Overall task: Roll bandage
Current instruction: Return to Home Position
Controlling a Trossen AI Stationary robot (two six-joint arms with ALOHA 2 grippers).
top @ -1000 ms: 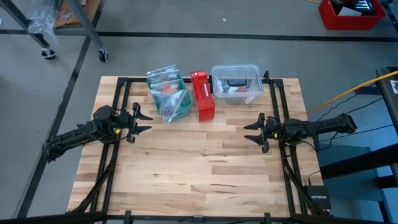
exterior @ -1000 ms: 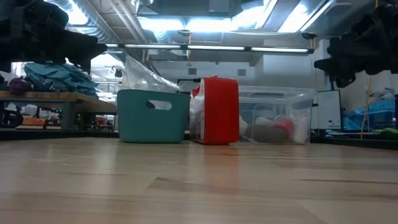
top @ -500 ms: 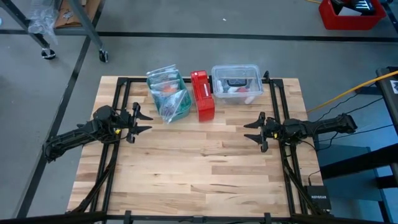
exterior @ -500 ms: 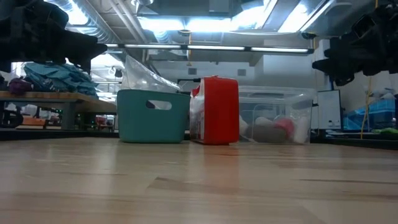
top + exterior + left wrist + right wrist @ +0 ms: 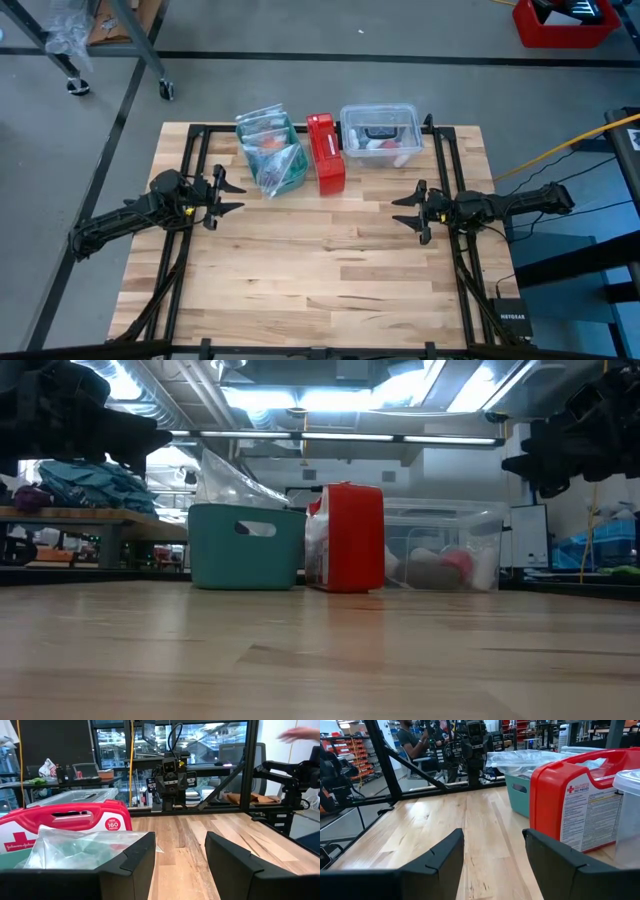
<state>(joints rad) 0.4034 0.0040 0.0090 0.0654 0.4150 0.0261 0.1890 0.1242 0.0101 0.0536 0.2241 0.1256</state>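
Purple fabric is showing nowhere: I am finding no bandage on the table (image 5: 330,280), and I am guessing it is sitting in the transparent zip bags (image 5: 270,150) heaped in the green bin (image 5: 245,560), though I cannot tell. I am judging the rolling done and the homing step in hand. My left gripper (image 5: 232,197) and right gripper (image 5: 400,211) are hanging partly open, holding nothing. Next, I am needing only to settle both arms clear of the back row. I am counting two grippers, one bin, one red box (image 5: 325,153), one clear tub (image 5: 470,525).
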